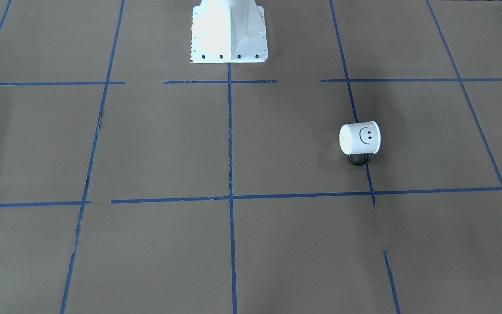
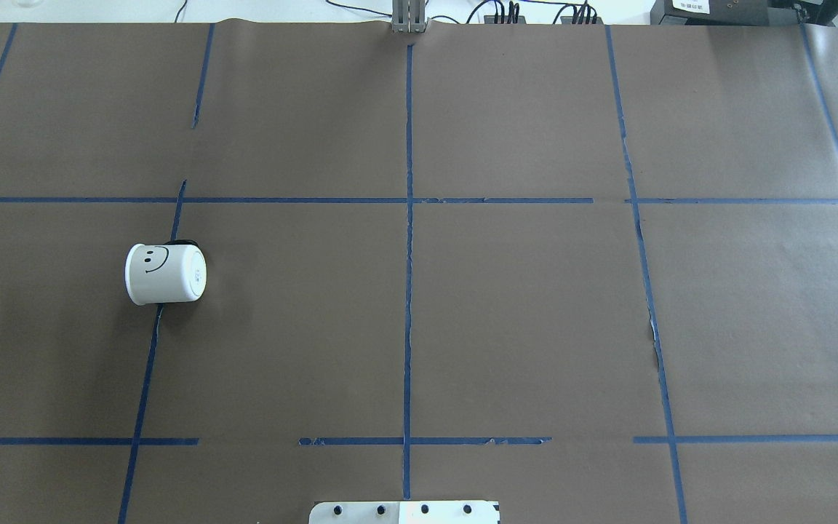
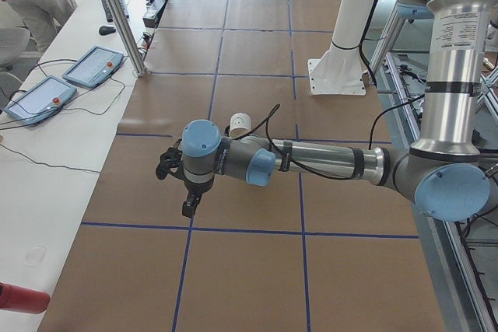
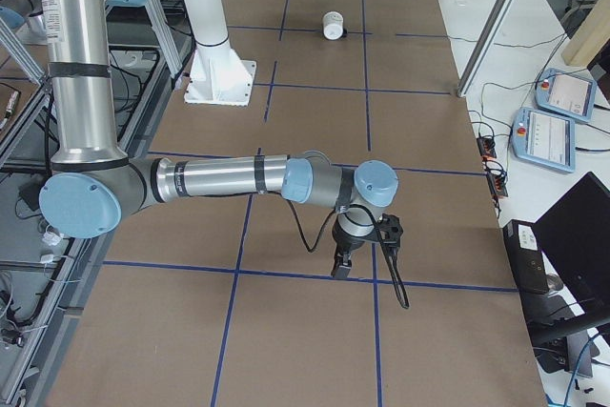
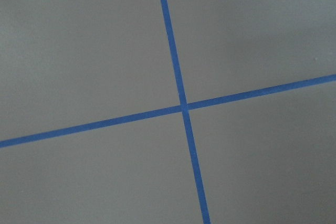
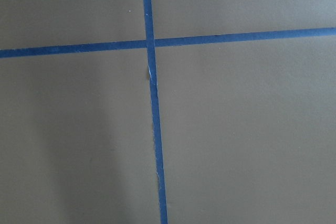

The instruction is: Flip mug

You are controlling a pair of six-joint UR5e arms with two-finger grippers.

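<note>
The smiley mug (image 2: 165, 274) lay sideways on the surface's (image 2: 521, 327) left half, so a glancing nudge could have rolled it away. The left pincer (image 3: 189, 206) and right pincer (image 4: 341, 266) hung well apart from it — open or closed, I could not tell.

You have the mug (image 2: 164, 275) at 9 o'clock of the table (image 2: 521, 313), lying on its side across a blue tape line (image 2: 144, 378), smiley (image 2: 155, 259) up, handle (image 2: 180, 241) toward 12 o'clock.

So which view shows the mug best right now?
Exterior front-facing: the mug lies on its side, smiley and black handle both plain. Overhead shows it as large, but the handle is nearly hidden. In exterior left the left arm overlaps it; exterior right shows it far and tiny. The wrist cameras miss it.
</note>
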